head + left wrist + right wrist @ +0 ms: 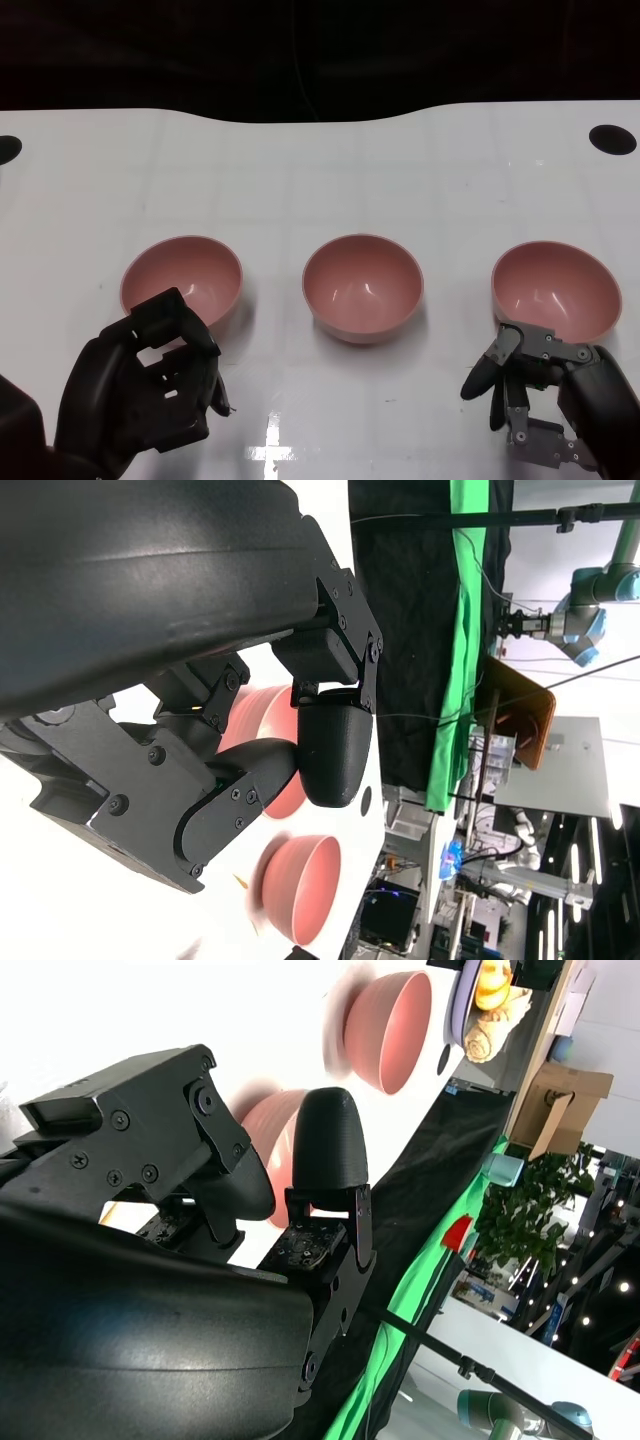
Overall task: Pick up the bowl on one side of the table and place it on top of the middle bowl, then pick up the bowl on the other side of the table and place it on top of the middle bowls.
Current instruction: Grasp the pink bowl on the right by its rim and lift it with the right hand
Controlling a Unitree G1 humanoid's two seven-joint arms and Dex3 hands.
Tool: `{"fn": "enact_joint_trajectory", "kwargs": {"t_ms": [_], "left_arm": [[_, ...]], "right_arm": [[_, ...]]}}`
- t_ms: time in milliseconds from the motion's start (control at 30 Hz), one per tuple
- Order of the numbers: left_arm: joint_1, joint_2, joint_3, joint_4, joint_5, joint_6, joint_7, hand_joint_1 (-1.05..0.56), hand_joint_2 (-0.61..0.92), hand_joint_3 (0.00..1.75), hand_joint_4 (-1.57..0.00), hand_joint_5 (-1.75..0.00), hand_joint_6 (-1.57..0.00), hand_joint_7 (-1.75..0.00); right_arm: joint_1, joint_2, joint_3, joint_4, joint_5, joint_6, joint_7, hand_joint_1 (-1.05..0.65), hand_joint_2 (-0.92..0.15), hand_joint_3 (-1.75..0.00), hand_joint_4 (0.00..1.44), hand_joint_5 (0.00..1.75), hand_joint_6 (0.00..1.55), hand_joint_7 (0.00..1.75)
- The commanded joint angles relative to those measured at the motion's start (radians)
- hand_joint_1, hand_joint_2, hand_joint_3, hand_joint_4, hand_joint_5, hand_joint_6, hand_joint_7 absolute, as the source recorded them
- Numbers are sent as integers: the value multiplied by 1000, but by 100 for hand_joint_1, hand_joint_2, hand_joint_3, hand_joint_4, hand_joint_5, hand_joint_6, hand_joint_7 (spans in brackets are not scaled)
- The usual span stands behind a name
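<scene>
3 pink bowls sit apart on the table [330, 170]: left bowl [182, 275], middle bowl [362, 286], right bowl [555, 288]. The left hand [145, 385] and right hand [545, 385] hold nothing, the left shut, the right opening.

A glossy white surface [400, 170] reflects overhead light; beyond its edge hang black cloth [410, 630] and green cloth [462, 630].

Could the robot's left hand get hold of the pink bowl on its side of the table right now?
Probably yes. The left hand sits just in front of the left bowl, holding nothing, with only bare table between them. The middle bowl stands well apart, so it shouldn't get in the way.
</scene>
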Motion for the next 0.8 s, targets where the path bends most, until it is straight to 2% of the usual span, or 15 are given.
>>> {"fn": "enact_joint_trajectory", "kwargs": {"t_ms": [33, 133, 167, 233, 267, 333, 400, 500, 800], "left_arm": [[-3, 12, 1, 7, 9, -10, -8, -19, 46, 122, -92, -171, -81, -158], [-2, 12, 0, 4, 11, -8, -6, -19, 46, 122, -92, -171, -81, -159], [-2, 13, 0, 3, 13, -7, -5, -19, 46, 122, -92, -171, -81, -158], [-1, 14, -1, 0, 15, -4, -1, -20, 46, 121, -91, -171, -81, -158], [-1, 14, -1, 2, 14, -7, -1, -20, 46, 120, -91, -171, -81, -158], [-3, 14, -1, 7, 12, -13, -6, -20, 46, 120, -91, -171, -81, -158], [-3, 14, 0, 7, 8, -9, -8, -18, 46, 122, -92, -171, -81, -158], [-3, 13, -1, 7, 5, -8, -9, -17, 45, 124, -92, -171, -81, -157], [-1, 7, -9, 8, 10, -22, -9, -19, 44, 125, -92, -171, -81, -157]], "right_arm": [[-6, -20, -12, -13, -4, 2, 1, -9, -45, -109, 62, 134, 66, 102], [-8, -37, -18, -29, -43, 14, -10, -14, -53, -86, 52, 125, 61, 85], [-10, -48, -20, -37, -63, 19, -11, -16, -59, -75, 48, 126, 59, 79], [-15, -68, -24, -51, -97, 26, -12, -22, -76, -41, 43, 132, 57, 66], [-19, -80, -26, -56, -122, 27, -18, -23, -81, -32, 41, 133, 56, 62], [-27, -104, -29, -63, -177, 28, -34, -31, -88, -15, 34, 121, 55, 51], [-38, -129, -32, -62, -221, 22, -48, -38, -91, -6, 29, 104, 53, 39], [-44, -151, -39, -79, -282, 46, -68, -47, -91, -2, 27, 86, 49, 24], [-47, -207, -46, -146, -493, 120, -138, -64, -92, 0, 13, 67, 32, 5]]}}
